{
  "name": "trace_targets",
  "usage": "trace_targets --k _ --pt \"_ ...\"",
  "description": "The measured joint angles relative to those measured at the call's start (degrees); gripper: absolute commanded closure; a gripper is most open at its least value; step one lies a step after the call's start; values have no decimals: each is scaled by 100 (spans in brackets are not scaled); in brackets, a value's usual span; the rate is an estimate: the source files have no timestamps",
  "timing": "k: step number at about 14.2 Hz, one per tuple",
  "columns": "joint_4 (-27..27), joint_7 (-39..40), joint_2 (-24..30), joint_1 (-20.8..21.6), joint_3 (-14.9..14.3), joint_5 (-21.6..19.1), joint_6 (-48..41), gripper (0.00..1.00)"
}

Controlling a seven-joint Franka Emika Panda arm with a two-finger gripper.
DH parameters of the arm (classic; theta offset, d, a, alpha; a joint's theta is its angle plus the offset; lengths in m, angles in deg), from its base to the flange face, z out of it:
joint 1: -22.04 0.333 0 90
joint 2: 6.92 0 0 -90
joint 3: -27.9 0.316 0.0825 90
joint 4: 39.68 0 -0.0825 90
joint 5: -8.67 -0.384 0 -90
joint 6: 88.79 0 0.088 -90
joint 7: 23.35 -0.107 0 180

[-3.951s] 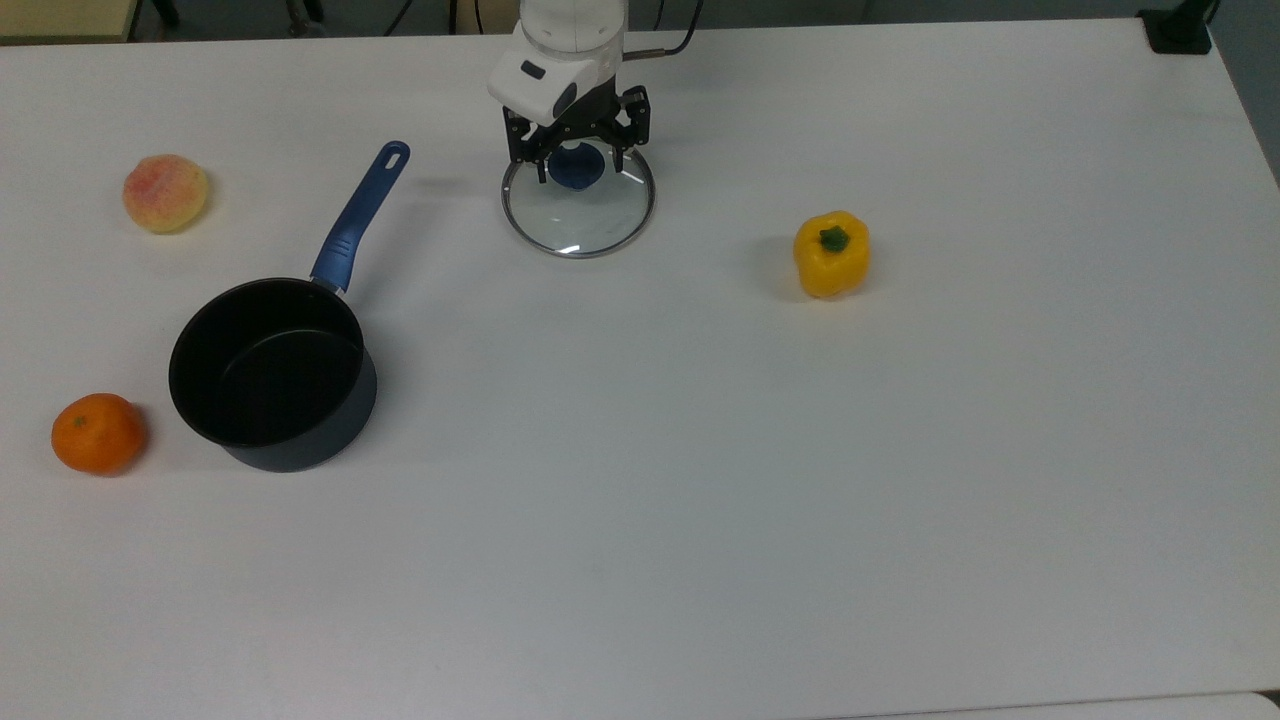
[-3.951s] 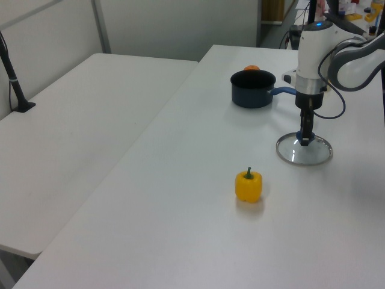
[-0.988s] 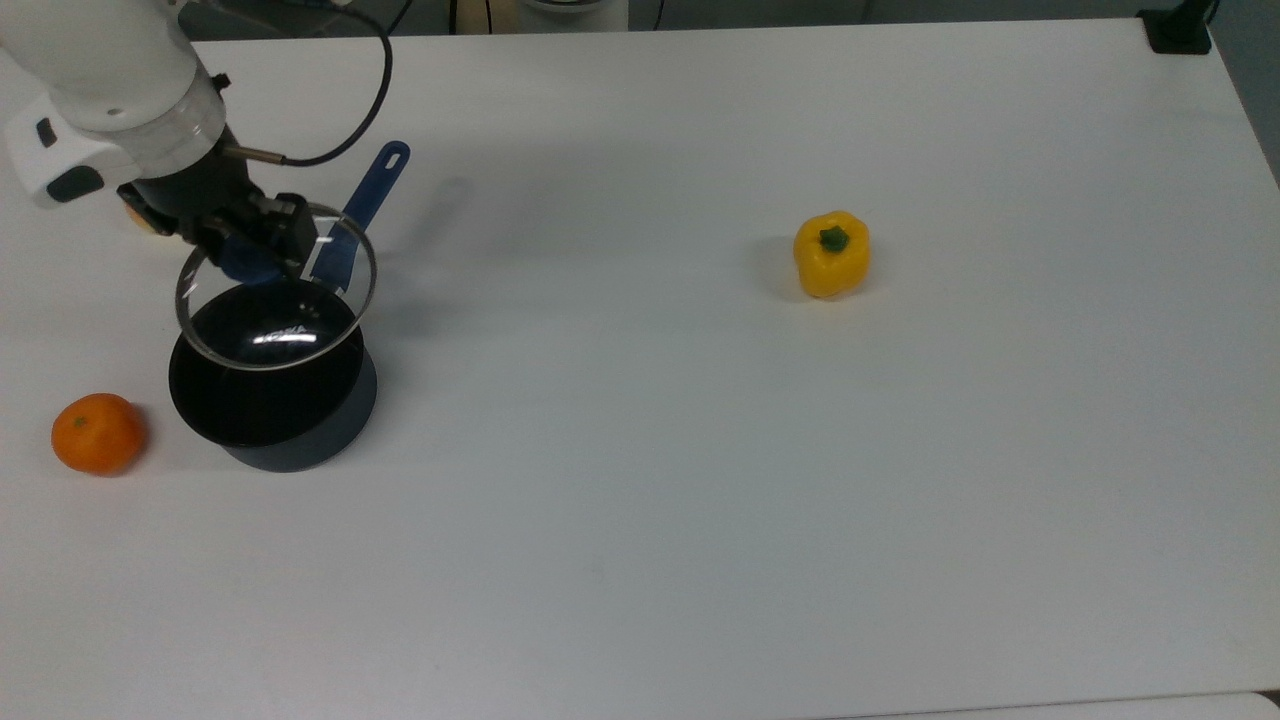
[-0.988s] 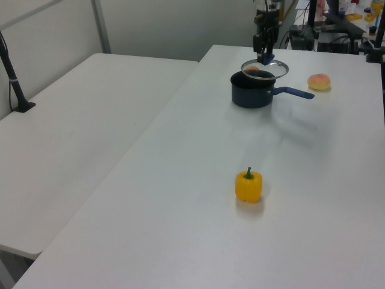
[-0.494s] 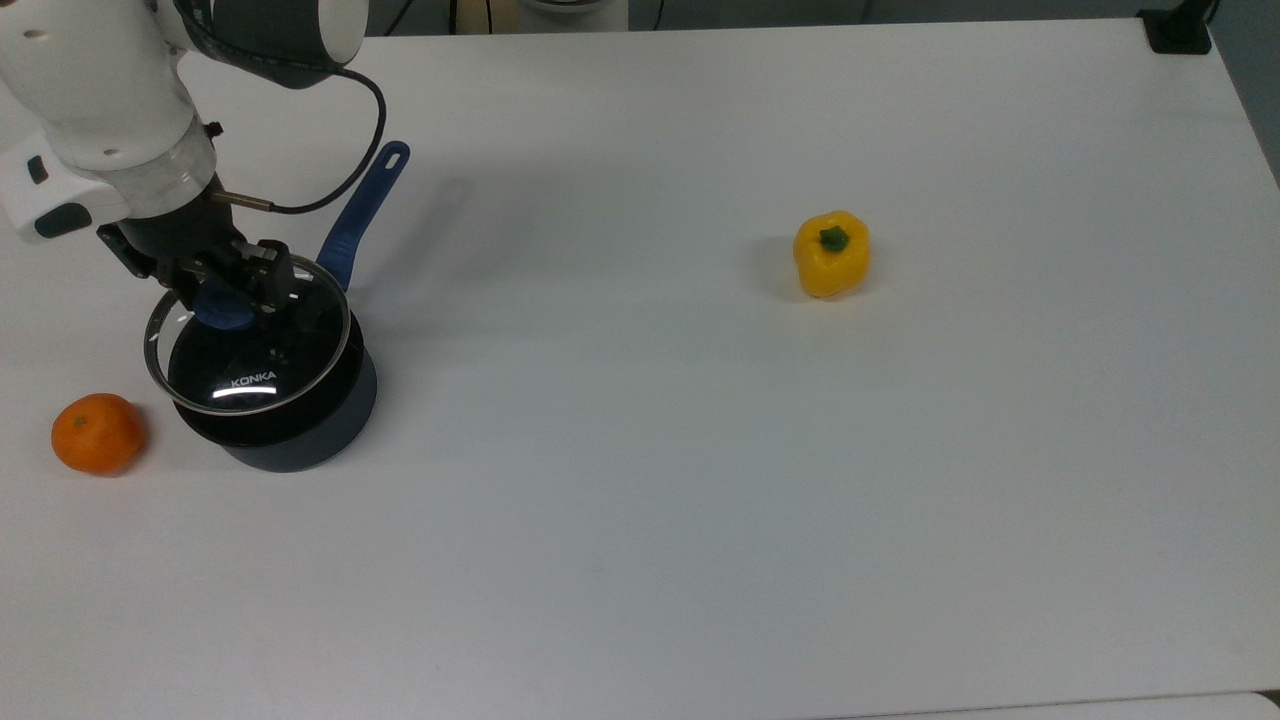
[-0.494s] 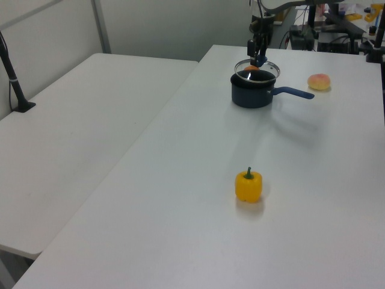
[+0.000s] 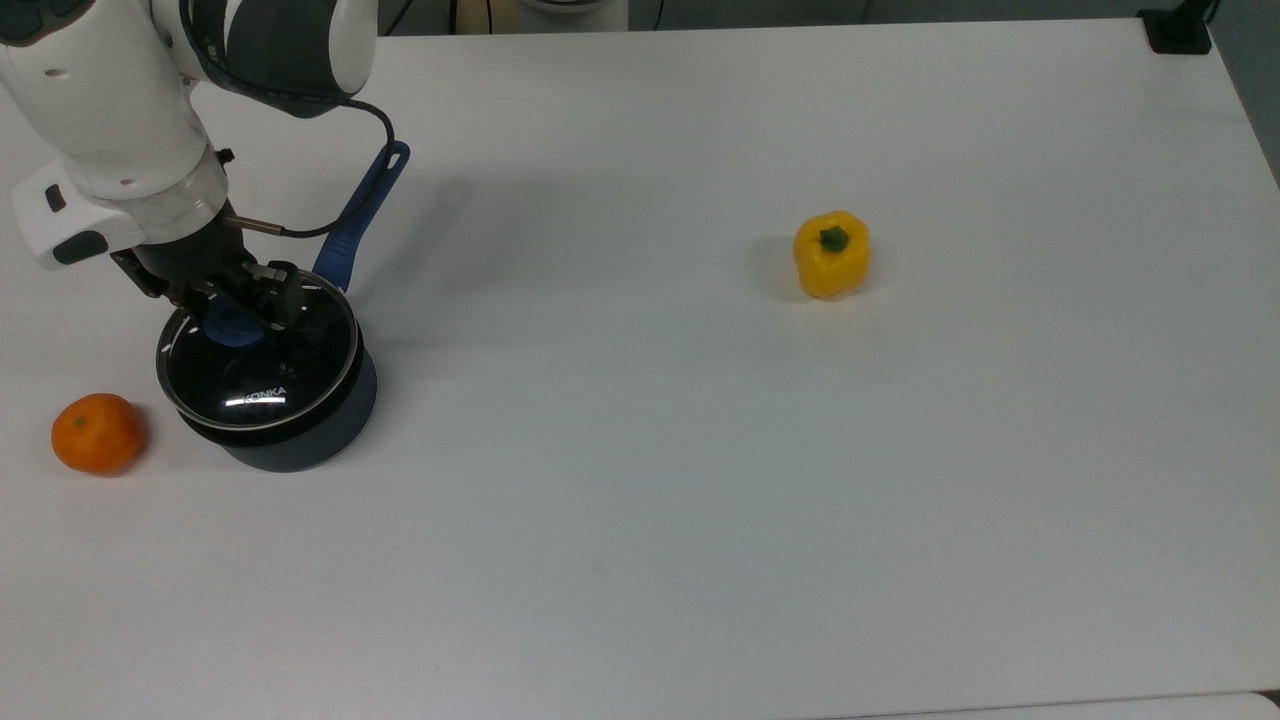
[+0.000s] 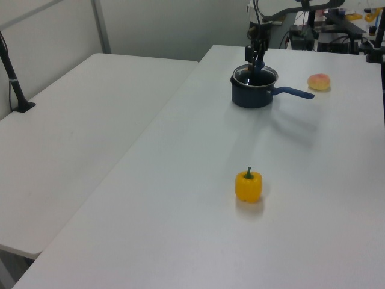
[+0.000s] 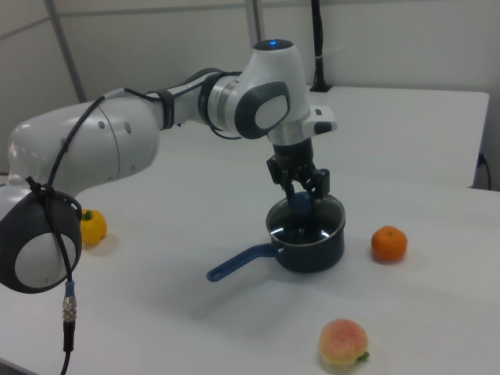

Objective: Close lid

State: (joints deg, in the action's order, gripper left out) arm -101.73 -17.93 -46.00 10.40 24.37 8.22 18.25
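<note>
The round clear glass lid point(image 7: 258, 362), thin metal rim and white lettering, is held just above the black pan point(image 7: 290, 440) right under the pincer point(image 7: 238, 312), whose black fingers are clenched on its smooth blue knob point(image 7: 232, 326). The glossy white arm point(image 9: 195, 105) reaches straight down from above, the pan's blue handle point(image 9: 238, 262) jutting out beside it on the matte white worktop point(image 7: 700, 450).

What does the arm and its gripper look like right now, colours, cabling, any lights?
The arm has glossy white rounded shells with grey joint caps. A small blue light glows on top of the link. A thin black cable loops by the wrist. The gripper is black, with two fingers.
</note>
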Motion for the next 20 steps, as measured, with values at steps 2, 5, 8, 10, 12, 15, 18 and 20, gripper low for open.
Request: trace_targets --k 2,5,8,10,12,15,18,20 --pt "0 0 -12 5 0 19 44 72" --pt "0 0 -37 19 9 63 92 71" --pt "0 0 -51 65 10 112 96 70" --pt "0 0 -63 77 18 153 96 57" --pt "0 0 -66 77 20 158 96 37" --pt "-3 0 -78 77 20 179 198 0" --pt "-6 -4 -83 77 20 181 265 0" --pt "-7 -6 -83 77 20 181 266 0"
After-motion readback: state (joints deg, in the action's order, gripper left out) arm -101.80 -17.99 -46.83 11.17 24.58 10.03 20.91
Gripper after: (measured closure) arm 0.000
